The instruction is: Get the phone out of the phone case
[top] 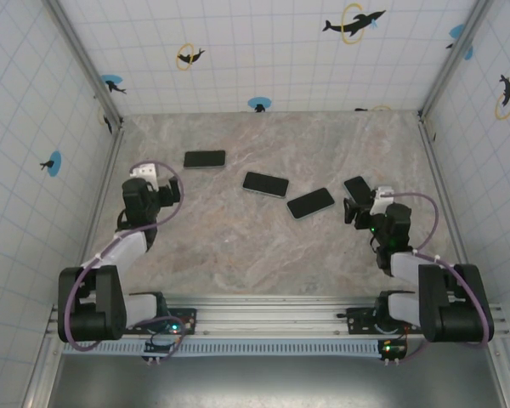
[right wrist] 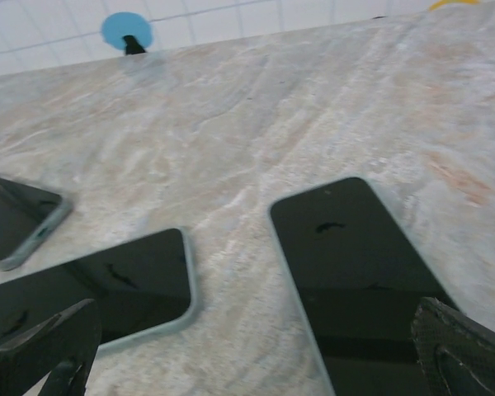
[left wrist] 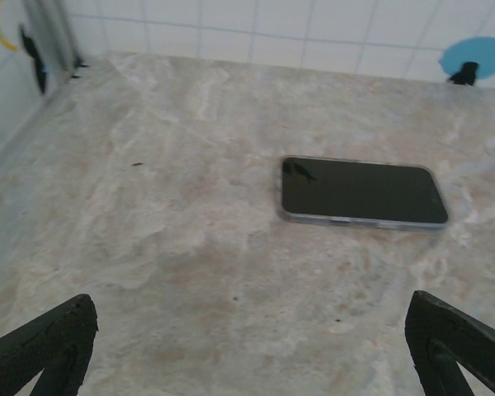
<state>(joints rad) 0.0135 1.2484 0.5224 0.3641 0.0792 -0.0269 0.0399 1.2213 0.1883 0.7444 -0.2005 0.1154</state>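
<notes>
Marbled bench (top: 238,246): left pincer (left wrist: 247,330) and right pincer (right wrist: 254,330) gape empty; slick phone (right wrist: 355,264) may skid away if pinched off-centre.

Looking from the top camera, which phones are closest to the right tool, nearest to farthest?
From the right tool:
1. Rightmost phone, just ahead of it.
2. Tilted phone, to its left.
3. Center phone, further left.
4. Leftmost phone, far back-left.
</notes>
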